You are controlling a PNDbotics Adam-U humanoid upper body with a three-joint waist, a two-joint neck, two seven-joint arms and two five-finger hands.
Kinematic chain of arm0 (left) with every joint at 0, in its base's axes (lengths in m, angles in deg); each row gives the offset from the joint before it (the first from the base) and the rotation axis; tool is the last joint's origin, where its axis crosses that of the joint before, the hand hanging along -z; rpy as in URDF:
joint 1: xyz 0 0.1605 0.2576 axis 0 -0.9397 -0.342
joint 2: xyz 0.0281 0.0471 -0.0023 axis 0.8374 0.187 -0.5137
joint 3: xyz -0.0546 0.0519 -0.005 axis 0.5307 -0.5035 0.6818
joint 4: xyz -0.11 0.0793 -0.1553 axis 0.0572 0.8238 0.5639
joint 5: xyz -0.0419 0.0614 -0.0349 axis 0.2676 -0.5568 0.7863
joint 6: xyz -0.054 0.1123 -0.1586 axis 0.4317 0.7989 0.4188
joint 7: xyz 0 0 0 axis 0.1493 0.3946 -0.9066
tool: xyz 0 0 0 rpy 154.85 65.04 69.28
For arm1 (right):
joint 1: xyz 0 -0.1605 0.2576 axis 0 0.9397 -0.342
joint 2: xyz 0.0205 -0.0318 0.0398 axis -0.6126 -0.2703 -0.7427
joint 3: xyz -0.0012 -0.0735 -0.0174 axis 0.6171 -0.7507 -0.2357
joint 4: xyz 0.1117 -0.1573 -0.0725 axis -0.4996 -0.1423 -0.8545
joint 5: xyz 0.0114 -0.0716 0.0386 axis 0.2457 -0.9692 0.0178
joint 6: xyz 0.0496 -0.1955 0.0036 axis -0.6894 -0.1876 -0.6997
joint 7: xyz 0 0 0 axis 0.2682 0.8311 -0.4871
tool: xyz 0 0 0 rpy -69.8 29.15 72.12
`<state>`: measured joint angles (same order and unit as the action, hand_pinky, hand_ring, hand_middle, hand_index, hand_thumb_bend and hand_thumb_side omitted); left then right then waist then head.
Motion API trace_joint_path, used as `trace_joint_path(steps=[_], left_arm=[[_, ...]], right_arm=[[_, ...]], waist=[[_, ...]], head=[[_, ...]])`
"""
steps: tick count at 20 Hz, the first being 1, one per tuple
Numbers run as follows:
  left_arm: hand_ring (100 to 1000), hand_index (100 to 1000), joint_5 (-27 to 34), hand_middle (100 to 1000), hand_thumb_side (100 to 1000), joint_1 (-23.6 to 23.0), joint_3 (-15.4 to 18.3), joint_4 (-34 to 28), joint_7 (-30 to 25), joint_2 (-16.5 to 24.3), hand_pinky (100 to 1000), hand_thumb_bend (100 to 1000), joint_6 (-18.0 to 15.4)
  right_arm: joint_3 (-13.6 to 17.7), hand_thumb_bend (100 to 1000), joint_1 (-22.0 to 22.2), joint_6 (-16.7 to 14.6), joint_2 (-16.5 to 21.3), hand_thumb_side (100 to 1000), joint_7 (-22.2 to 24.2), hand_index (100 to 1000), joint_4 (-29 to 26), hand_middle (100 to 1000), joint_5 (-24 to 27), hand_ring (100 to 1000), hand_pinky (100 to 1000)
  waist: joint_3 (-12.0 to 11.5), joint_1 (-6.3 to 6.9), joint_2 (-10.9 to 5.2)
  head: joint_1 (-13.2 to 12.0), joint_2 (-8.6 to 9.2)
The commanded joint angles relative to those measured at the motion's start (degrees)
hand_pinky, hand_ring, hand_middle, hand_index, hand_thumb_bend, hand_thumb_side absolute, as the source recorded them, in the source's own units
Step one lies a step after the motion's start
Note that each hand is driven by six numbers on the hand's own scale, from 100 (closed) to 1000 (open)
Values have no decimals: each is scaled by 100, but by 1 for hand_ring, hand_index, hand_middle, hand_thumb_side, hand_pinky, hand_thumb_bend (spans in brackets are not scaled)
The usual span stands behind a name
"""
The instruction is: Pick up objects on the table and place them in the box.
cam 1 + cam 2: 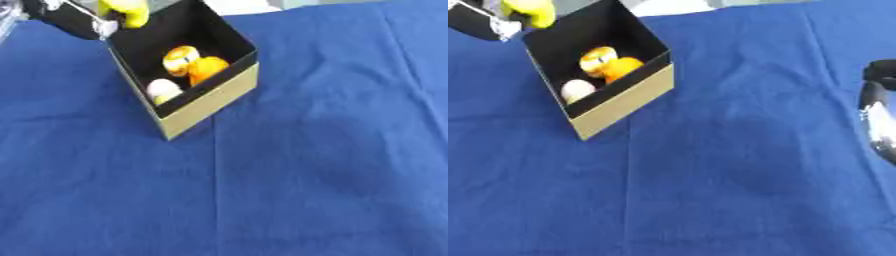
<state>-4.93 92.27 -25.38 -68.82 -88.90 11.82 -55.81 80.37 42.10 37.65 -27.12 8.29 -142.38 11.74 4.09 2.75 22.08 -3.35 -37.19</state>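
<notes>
A blue cloth (289,190), creased with one long fold, covered the table in the foreground. At the right edge of the right eye view a black and silver part of the right hand (877,117) showed. Farther back, toward the upper left, stood a square box (214,102) with tan outer walls and a black lining, open at the top and turned corner-forward. Inside lay an orange object (206,68), a round orange-and-white object (181,58) touching it, and a white object (162,88) nearer the front corner. Farthest back, the left hand (87,20) hovered at the box's far left rim, fingers clamped on a yellow object (125,11).
</notes>
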Motion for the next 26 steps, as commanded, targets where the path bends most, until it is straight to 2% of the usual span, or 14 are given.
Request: trace_joint_path(steps=[1, 5, 6, 7, 9, 10, 11, 12, 13, 16, 22, 26], left_arm=[[631, 733, 136, 569, 100, 152, -15, 130, -80, -11, 732, 163, 46], [625, 732, 198, 565, 100, 175, -43, 354, -131, -160, 723, 230, 108], [623, 732, 196, 564, 100, 175, -46, 403, -131, -188, 721, 228, 111], [621, 731, 194, 563, 100, 177, -41, 452, -120, -221, 719, 183, 112], [630, 740, 181, 571, 100, 180, -32, 562, -70, -295, 726, 184, 101], [639, 747, 179, 579, 100, 180, -31, 621, -45, -329, 733, 207, 88], [663, 771, 178, 605, 100, 177, -31, 681, -23, -357, 753, 282, 66], [680, 784, 169, 624, 100, 172, -34, 735, -6, -376, 767, 317, 36], [716, 818, 149, 675, 100, 166, -34, 775, 7, -385, 790, 387, 3], [743, 846, 71, 717, 100, 148, -19, 834, 49, -391, 807, 436, -96], [752, 858, 121, 736, 100, 33, 3, 720, 65, -329, 812, 442, -170], [733, 847, 364, 703, 100, -97, 60, 383, 96, -229, 802, 377, -120]], right_arm=[[21, 168, -72, -9, 133, 369, 20, 722, -116, 592, 45, 754, 725], [16, 167, -103, -6, 119, 370, 36, 722, -116, 591, 65, 754, 724], [16, 167, -108, -3, 116, 370, 37, 721, -116, 591, 69, 754, 724], [15, 167, -114, -2, 110, 369, 39, 721, -116, 591, 73, 754, 724], [11, 167, -125, 0, 98, 369, 45, 721, -116, 591, 82, 753, 723], [9, 167, -133, 1, 91, 369, 48, 721, -116, 591, 88, 753, 723], [6, 167, -139, 3, 86, 369, 52, 720, -116, 590, 93, 753, 723], [5, 167, -143, 5, 80, 369, 55, 720, -116, 590, 98, 753, 723], [7, 167, -143, 8, 73, 369, 55, 720, -116, 590, 102, 752, 722], [11, 167, -138, 18, 64, 370, 51, 720, -116, 590, 110, 752, 722], [16, 169, -136, 12, 88, 366, 57, 720, -116, 590, 127, 752, 723], [37, 171, -104, 1, 105, 363, 53, 720, -116, 591, 145, 753, 724]], waist=[[29, -5, -96], [85, 15, -82], [99, 20, -79], [112, 25, -75], [136, 35, -70], [146, 40, -68], [155, 45, -66], [161, 49, -64], [164, 53, -63], [159, 59, -71], [138, 43, -136], [94, 15, -226]], head=[[-27, 107], [-49, 138], [-52, 145], [-53, 151], [-56, 165], [-61, 171], [-62, 178], [-62, 182], [-58, 179], [-48, 156], [-35, 86], [-11, 22]])
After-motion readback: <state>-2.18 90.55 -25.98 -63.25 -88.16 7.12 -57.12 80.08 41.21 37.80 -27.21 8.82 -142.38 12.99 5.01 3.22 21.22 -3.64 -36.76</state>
